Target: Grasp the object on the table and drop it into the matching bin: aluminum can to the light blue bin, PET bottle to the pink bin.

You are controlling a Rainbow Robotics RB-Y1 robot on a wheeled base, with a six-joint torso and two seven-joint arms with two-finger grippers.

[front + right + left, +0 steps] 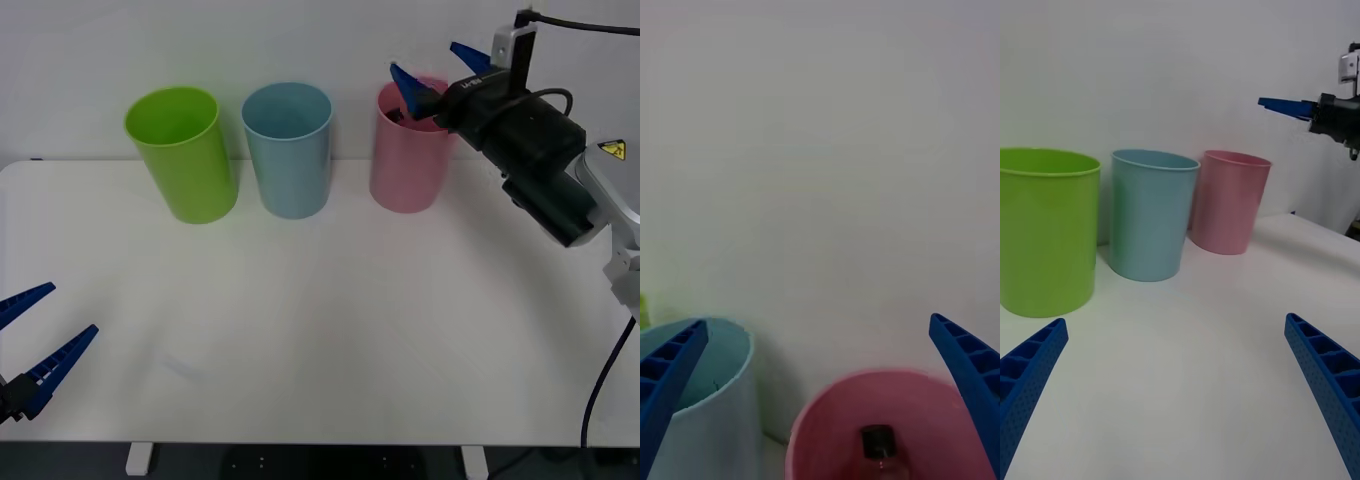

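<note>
Bottle lies inside pink bin; light, stiff, slippery plastic, best gripped mid-body. Right gripper wide, empty above rim; left gripper wide, parked.

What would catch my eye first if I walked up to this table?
Three tall plastic cup-shaped bins in a row at the far edge of the white table: lime green, light blue, pink. The right gripper hangs open over the pink one, where a small clear plastic bottle with a black cap lies inside.

PET bottle in pink bin (rightmost), light blue bin left
</note>
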